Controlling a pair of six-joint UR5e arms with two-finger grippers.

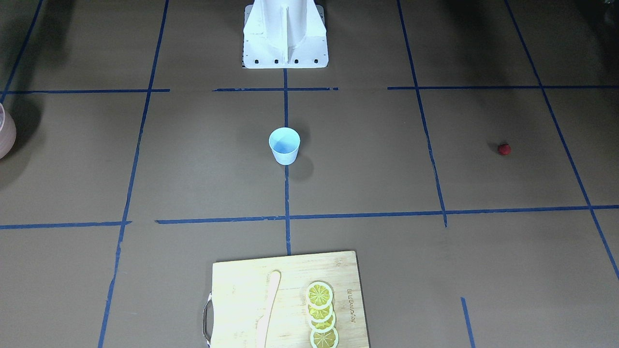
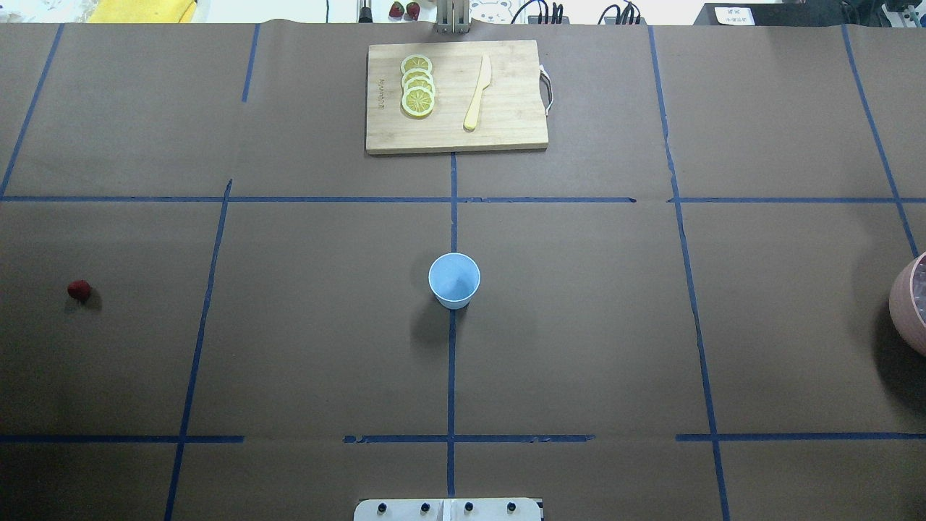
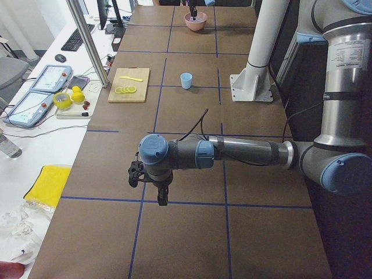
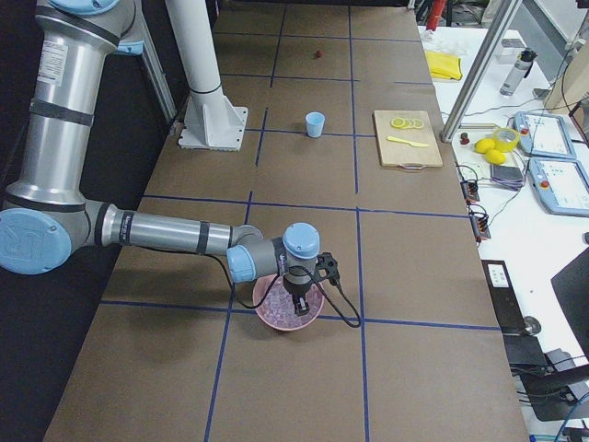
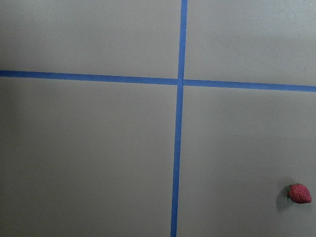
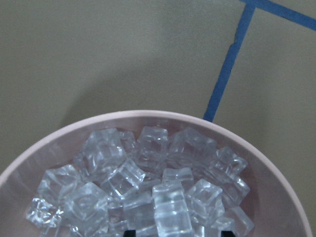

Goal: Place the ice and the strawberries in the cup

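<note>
The pale blue cup (image 1: 284, 145) stands upright at the table's middle, also in the overhead view (image 2: 453, 278). A small dark-red strawberry (image 2: 79, 290) lies alone on the robot's left side, and shows at the lower right of the left wrist view (image 5: 299, 193). Several clear ice cubes (image 6: 148, 192) fill a pinkish bowl (image 6: 59, 143). My right gripper (image 4: 300, 302) hangs just over this ice. Only two dark tips (image 6: 129, 233) show, wide apart, with nothing between them. My left gripper (image 3: 162, 196) hovers above bare table; I cannot tell whether it is open.
A wooden cutting board (image 2: 506, 123) with lemon slices (image 2: 417, 85) and a pale knife (image 2: 477, 94) lies at the far middle edge. The pinkish bowl sits at the table's right end (image 2: 904, 304). Blue tape lines (image 2: 452, 362) cross the brown table.
</note>
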